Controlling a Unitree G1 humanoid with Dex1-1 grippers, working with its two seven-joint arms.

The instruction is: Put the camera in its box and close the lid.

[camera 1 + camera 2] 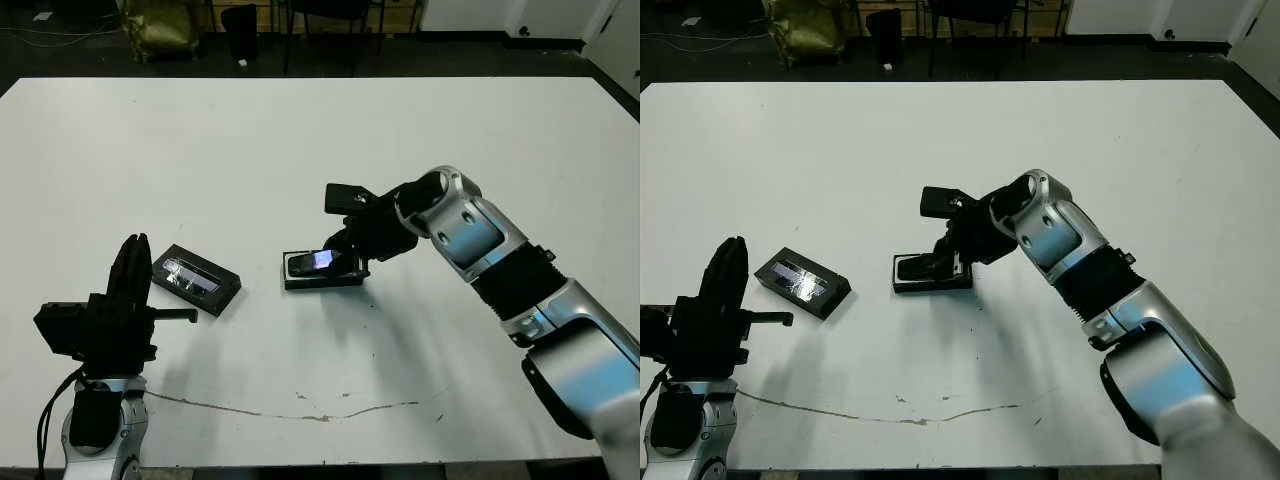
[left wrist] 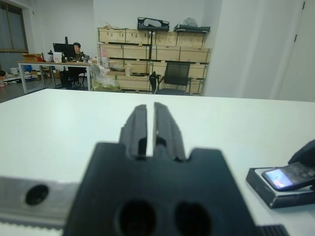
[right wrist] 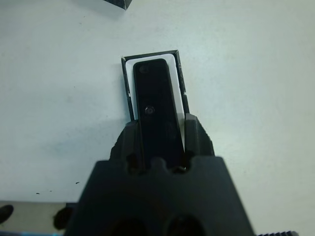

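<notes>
The camera [image 1: 318, 262], a slim black bar with a bluish screen, rests tilted in the box [image 1: 300, 283], a small black tray with white lining [image 3: 179, 98] near the table's middle. My right gripper [image 1: 345, 250] is shut on the camera's near end; in the right wrist view both fingers [image 3: 196, 137] flank the camera [image 3: 155, 113]. The lid [image 1: 196, 279], black with a glossy window, lies flat on the table left of the box. My left gripper [image 1: 130, 270] is raised at the front left, shut on nothing, beside the lid. In the left wrist view its fingers [image 2: 140, 125] sit almost together.
A thin dark scratch line [image 1: 300, 410] runs along the table near its front edge. Chairs and a bag [image 1: 160, 25] stand on the dark floor past the far edge. A person [image 2: 76, 49] sits at a desk far off.
</notes>
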